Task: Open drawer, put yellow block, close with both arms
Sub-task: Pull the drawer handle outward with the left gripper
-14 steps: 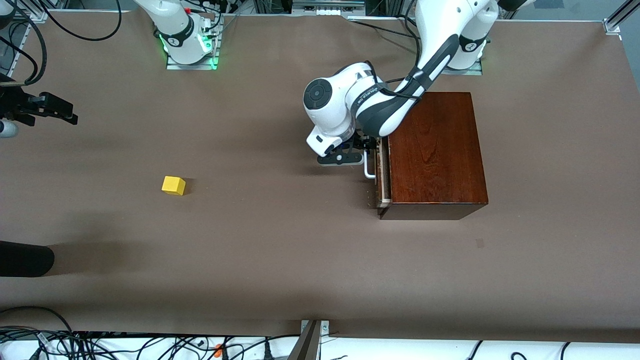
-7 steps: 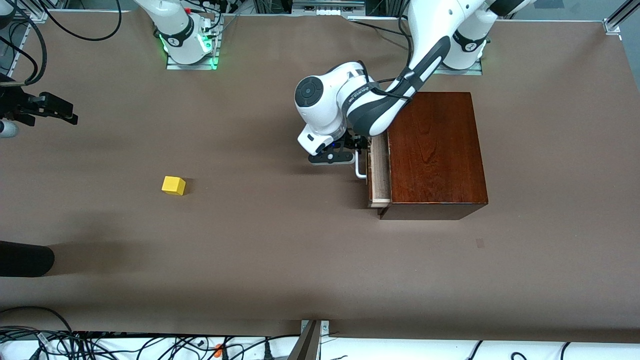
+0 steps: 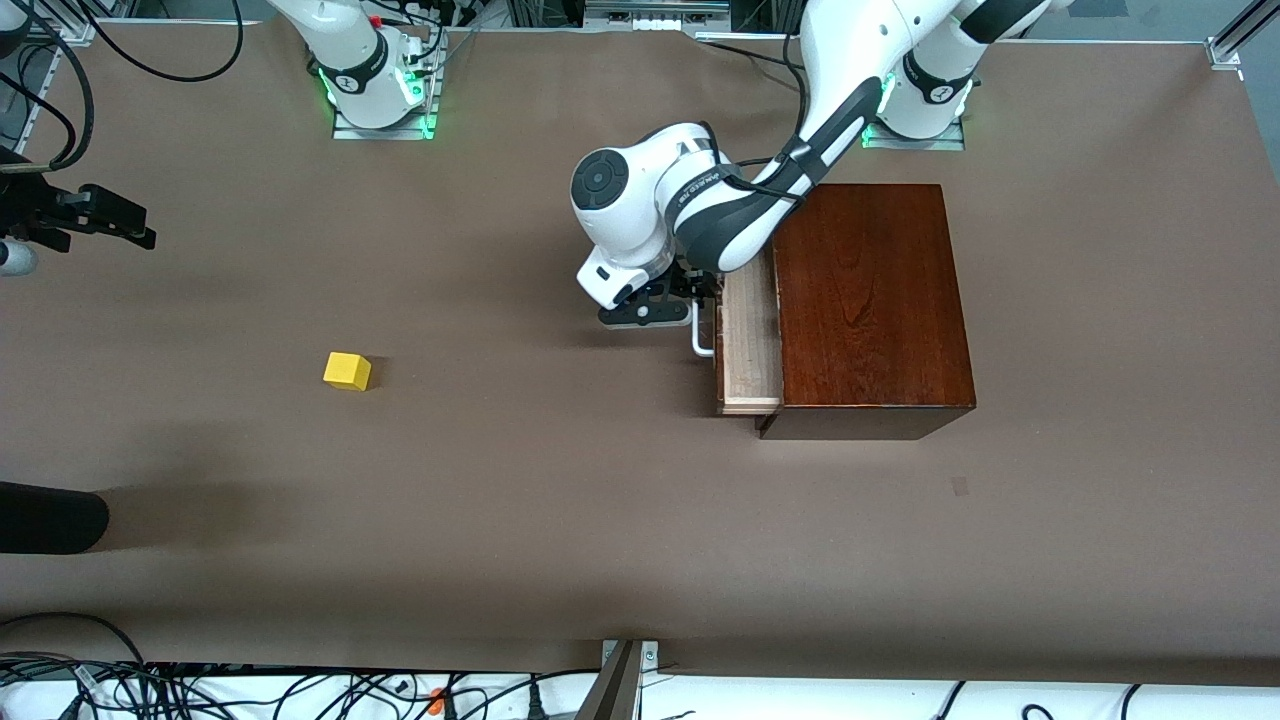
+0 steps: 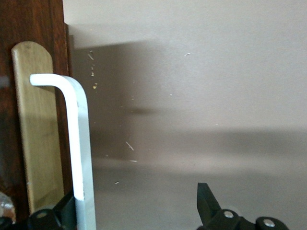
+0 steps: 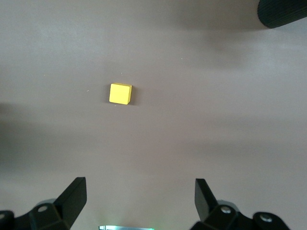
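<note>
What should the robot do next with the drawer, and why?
Probably keep pulling the drawer out a little more. The left pincer is at the white handle, and only a narrow strip of the pale tray shows outside the wooden box. The yellow block lies on the table, toward the right arm's end, under the open, waiting right pincer.

Yellow block [image 3: 347, 371]: bright yellow.
Drawer [image 3: 748, 340]: pale wood tray, reddish-brown front.
Handle [image 3: 701, 340]: white.
Box [image 3: 868, 300]: glossy mahogany (grain is seen).
Table [image 3: 500, 480]: plain brown.
Arms: white, grey joints.
</note>
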`<action>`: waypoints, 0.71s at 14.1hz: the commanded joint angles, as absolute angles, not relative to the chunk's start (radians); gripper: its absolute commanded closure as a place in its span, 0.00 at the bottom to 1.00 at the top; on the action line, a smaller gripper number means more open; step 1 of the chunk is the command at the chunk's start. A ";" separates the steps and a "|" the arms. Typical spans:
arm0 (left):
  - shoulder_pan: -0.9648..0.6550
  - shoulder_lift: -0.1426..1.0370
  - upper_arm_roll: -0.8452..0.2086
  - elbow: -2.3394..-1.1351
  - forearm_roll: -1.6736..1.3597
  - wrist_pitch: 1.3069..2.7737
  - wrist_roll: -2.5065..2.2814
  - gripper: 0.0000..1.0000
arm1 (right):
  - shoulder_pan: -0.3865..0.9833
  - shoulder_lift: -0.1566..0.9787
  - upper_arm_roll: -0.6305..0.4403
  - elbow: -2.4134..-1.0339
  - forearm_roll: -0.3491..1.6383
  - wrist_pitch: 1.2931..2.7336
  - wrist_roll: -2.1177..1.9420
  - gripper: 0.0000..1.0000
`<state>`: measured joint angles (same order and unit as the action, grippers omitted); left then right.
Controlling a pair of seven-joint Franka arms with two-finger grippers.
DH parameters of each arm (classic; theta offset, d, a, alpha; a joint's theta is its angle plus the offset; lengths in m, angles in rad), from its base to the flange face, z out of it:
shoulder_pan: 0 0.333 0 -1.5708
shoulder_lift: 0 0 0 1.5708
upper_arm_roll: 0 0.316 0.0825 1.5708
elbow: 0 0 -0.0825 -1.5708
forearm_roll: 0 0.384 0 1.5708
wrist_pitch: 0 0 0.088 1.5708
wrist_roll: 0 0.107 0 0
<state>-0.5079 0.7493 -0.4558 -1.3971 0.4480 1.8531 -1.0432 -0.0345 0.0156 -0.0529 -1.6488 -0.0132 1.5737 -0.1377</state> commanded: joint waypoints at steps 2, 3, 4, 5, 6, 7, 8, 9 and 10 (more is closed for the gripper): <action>-0.572 0.827 -0.468 -1.273 0.449 1.861 -1.101 0.00 | -0.044 0.017 -0.046 -1.640 0.005 1.562 -0.152 0.00; -0.583 0.834 -0.468 -1.258 0.449 1.861 -1.103 0.00 | -0.044 0.017 -0.046 -1.640 0.005 1.562 -0.152 0.00; -0.587 0.842 -0.468 -1.244 0.449 1.861 -1.106 0.00 | -0.044 0.017 -0.046 -1.640 0.005 1.562 -0.152 0.00; -0.594 0.851 -0.469 -1.229 0.449 1.861 -1.108 0.00 | -0.044 0.017 -0.046 -1.640 0.005 1.563 -0.152 0.00; -0.603 0.857 -0.468 -1.214 0.449 1.861 -1.115 0.00 | -0.044 0.017 -0.046 -1.640 0.005 1.563 -0.152 0.00; -0.604 0.862 -0.469 -1.206 0.449 1.862 -1.120 0.00 | -0.044 0.017 -0.046 -1.640 0.005 1.563 -0.152 0.00; -0.610 0.864 -0.469 -1.200 0.449 1.864 -1.121 0.00 | -0.044 0.017 -0.046 -1.640 0.005 1.563 -0.152 0.00; -0.614 0.870 -0.469 -1.186 0.448 1.864 -1.121 0.00 | -0.044 0.017 -0.046 -1.638 0.005 1.563 -0.152 0.00; -0.617 0.876 -0.469 -1.174 0.443 1.864 -1.121 0.00 | -0.044 0.017 -0.046 -1.638 0.005 1.563 -0.152 0.00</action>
<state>-0.5796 0.8208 -0.4514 -1.2706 0.4493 1.8479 -1.0925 -0.0344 0.0156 -0.0528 -1.6488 -0.0130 1.5737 -0.1377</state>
